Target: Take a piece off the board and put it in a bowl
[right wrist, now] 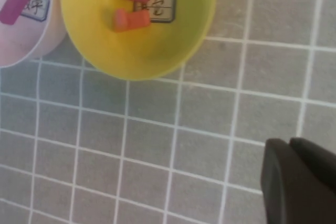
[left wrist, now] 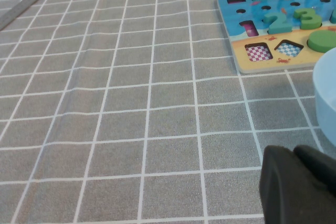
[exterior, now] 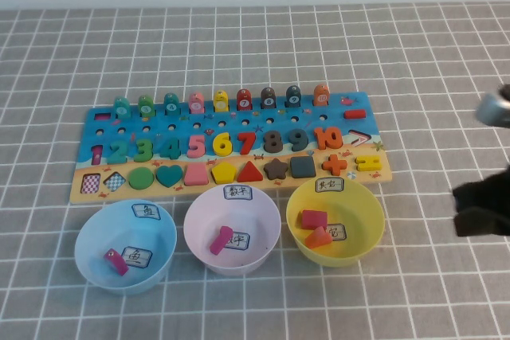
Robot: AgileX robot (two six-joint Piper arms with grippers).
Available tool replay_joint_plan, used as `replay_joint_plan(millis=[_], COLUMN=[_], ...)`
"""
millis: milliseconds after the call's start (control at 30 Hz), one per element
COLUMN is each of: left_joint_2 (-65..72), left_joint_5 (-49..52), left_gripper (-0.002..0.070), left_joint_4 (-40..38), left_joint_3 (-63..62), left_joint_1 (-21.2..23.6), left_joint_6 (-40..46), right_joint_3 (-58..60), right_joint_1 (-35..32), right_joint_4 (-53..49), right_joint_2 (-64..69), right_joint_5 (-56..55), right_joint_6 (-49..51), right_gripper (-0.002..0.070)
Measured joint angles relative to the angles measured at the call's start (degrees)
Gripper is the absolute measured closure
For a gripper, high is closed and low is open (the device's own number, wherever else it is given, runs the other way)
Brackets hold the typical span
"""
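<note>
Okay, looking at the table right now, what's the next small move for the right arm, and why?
Probably open the right gripper and reach left-forward toward the yellow equals piece: it still sits on the board, and that gripper is shut, empty, right of the yellow bowl. The left gripper idles off the board's left end.

Open cloth across the lower right of the high view, where the right gripper (exterior: 482,209) sits shut. The board (exterior: 231,185) spans the centre; the bowl (exterior: 335,220), a pink bowl (exterior: 232,231) and a blue bowl (exterior: 125,246) crowd its near edge. Left gripper (left wrist: 299,187) sits over bare cloth.
</note>
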Motion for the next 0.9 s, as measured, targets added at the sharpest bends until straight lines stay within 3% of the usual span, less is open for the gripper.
replay_joint_plan(millis=[300,533,667,900], left_joint_2=[0.0,0.0,0.0,0.0], left_joint_5=[0.0,0.0,0.0,0.0], left_gripper=[0.0677,0.0677,0.0677,0.0677], left_joint_4=[0.0,0.0,0.0,0.0], left_joint_3=[0.0,0.0,0.0,0.0], left_joint_1=[0.0,0.0,0.0,0.0], left_joint_6=[0.0,0.0,0.0,0.0], right_joint_3=[-13.72,-28.45,-35.92,-47.03], right_joint_1=[10.66,11.91,11.91,11.91], right_joint_4=[-11.23,-13.77,-14.3,-16.39], right_joint_2=[15.38,27.2,34.25,44.43], right_joint_5=[1.99,7.06,10.97,14.4], right_joint_6=[10.01,14.23,15.15,18.41], right_gripper=[0.0694,0.0679,0.061,0.0419])
